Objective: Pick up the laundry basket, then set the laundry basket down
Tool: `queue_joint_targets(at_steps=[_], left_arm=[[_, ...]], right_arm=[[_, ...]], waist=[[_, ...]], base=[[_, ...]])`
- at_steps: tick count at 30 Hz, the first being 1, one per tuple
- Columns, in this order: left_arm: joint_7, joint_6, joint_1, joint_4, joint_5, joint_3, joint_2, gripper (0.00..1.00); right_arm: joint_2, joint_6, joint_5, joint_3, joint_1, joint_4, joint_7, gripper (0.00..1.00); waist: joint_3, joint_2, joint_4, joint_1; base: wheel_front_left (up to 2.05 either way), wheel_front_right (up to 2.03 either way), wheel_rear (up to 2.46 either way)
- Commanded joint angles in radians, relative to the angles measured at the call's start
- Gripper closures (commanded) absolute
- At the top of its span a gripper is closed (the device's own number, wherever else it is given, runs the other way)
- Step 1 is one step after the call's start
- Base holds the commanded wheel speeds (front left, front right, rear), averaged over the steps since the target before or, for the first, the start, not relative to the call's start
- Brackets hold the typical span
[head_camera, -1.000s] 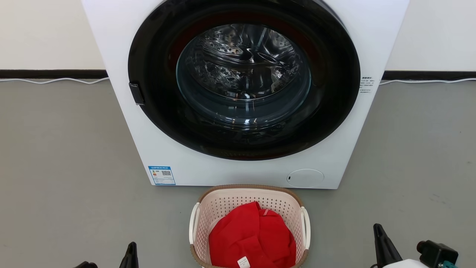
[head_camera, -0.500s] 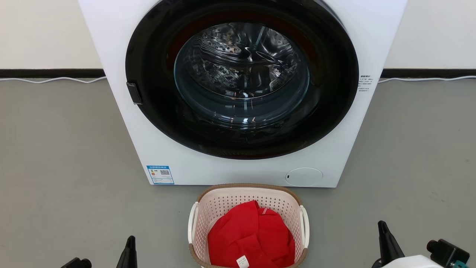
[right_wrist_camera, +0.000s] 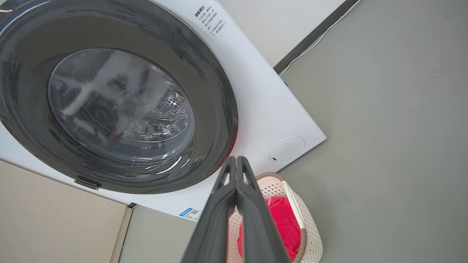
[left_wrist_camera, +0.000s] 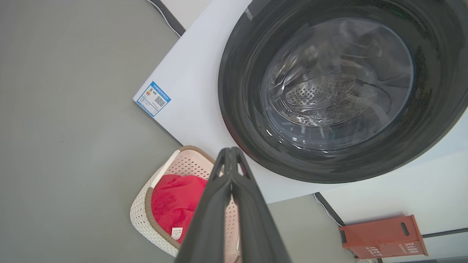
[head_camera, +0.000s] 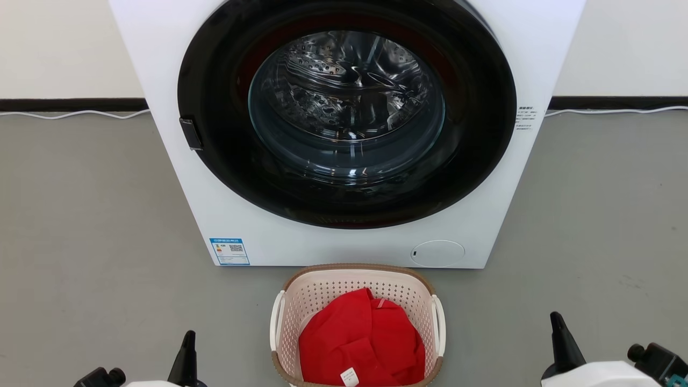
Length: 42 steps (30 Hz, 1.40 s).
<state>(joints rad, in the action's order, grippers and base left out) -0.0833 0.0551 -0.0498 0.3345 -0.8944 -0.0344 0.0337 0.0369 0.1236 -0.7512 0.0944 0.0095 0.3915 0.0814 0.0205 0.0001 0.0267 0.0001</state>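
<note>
Your left pincer (left_wrist_camera: 231,155) has its two dark fingers pressed flat together and grips nothing. Your right pincer (right_wrist_camera: 236,162) is the same, sealed tip to tip and empty. In the head view one dark finger of each pokes up from the bottom edge, the left in the lower left corner and the right in the lower right. Both are well apart from the laundry basket (head_camera: 344,290), which sits between them at the bottom centre of the frame.

The basket rests on the grey floor (head_camera: 80,226), its near end cut off by the bottom edge. It has a brown rim round the top and a white handle on each side. Inside lies a crumpled red garment (head_camera: 360,338) with a small white tag (head_camera: 350,377) at its near end.

Just beyond the basket's far rim stands the white washer (head_camera: 484,215), filling the upper middle of the frame; you cannot tell whether the two touch. Low on its front are a blue label (head_camera: 229,251) toward the left and a round cap (head_camera: 437,253) toward the right. Above them, through the glass of the dark-ringed door (head_camera: 215,161), you see the perforated steel drum (head_camera: 346,91).

Behind the washer a white cable (head_camera: 80,114) runs along the black baseboard under a pale wall. At the lower right of the left wrist view an orange-red box (left_wrist_camera: 384,237) stands by that wall.
</note>
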Motion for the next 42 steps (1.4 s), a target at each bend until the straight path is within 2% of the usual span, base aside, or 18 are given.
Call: queue_joint_targets(at_steps=[1, 42], left_arm=[[0.007, 0.016, 0.059, -0.032, -0.035, -0.021, 0.010, 1.00], [0.127, 0.054, 0.122, -0.068, -0.466, -0.058, 0.014, 1.00]], right_arm=[[0.009, 0.003, -0.038, -0.007, -0.056, -0.036, -0.009, 1.00], [0.012, 0.006, -0.558, 0.010, -0.095, -0.106, -0.127, 1.00]], waist=[[-0.001, -0.0001, -0.001, -0.0001], [-0.015, -0.0001, -0.017, -0.0001]], base=[[0.00, 0.00, 0.00], [0.00, 0.00, 0.00]])
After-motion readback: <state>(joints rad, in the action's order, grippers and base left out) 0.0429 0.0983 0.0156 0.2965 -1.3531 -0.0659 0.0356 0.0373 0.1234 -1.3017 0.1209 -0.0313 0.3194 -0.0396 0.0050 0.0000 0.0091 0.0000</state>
